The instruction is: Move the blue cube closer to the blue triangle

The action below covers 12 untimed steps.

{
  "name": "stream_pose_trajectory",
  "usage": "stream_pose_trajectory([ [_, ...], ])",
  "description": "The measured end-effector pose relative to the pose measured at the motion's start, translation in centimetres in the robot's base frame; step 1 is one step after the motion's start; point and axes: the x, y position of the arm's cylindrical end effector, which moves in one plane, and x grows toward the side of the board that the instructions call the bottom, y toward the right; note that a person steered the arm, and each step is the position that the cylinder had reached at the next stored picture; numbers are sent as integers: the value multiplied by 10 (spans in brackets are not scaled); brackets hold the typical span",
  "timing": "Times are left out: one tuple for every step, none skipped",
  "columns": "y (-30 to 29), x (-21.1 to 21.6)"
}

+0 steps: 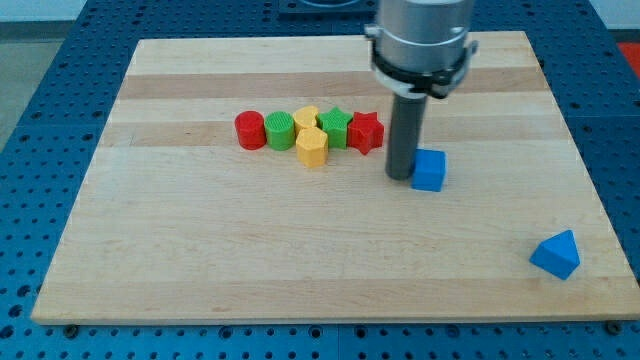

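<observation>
The blue cube [430,170] sits on the wooden board right of centre. The blue triangle [556,254] lies near the board's lower right corner, well apart from the cube. My tip [400,177] is the lower end of the dark rod and rests on the board just left of the blue cube, touching or nearly touching its left side.
A row of blocks lies left of the rod: red cylinder [249,130], green cylinder [281,131], two yellow blocks [312,147], green star [335,127], red star [366,132]. The board's edge [330,312] runs along the view's bottom.
</observation>
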Motion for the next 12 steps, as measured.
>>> stream_pose_trajectory([
  [29, 3],
  [54, 10],
  [74, 15],
  [73, -3],
  [72, -31],
  [83, -33],
  [88, -14],
  [92, 4],
  [97, 9],
  [98, 12],
  [108, 20],
  [124, 28],
])
